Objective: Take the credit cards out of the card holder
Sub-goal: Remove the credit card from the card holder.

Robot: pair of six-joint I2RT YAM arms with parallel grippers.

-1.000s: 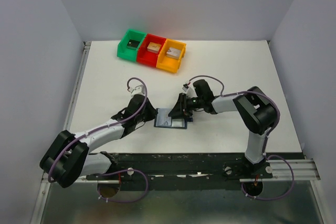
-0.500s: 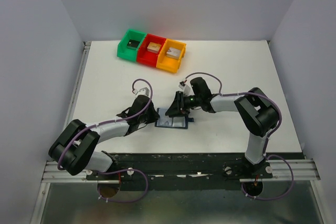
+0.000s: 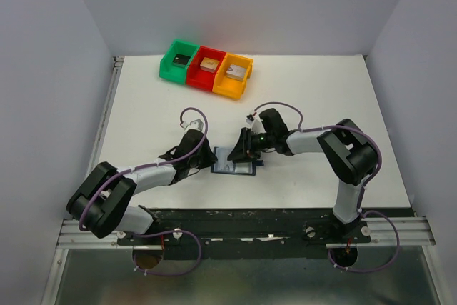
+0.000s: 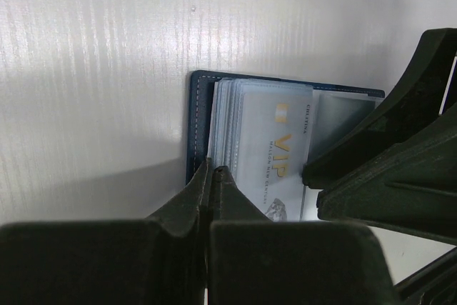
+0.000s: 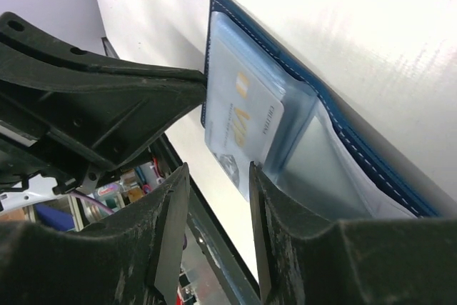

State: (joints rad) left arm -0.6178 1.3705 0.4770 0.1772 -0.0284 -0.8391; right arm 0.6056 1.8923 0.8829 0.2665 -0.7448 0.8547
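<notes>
Card holder (image 4: 198, 119): one, open; one VIP card (image 4: 275, 148) visible.

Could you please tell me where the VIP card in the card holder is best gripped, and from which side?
Probably the edge facing the right hand: the VIP card lies flat in a clear sleeve of the card holder, so only an edge can be pinched, coming in low.

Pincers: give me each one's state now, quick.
Left pincer: shut at the card holder edge; grip cannot be told.
Right pincer: open, tips over the card holder.
</notes>
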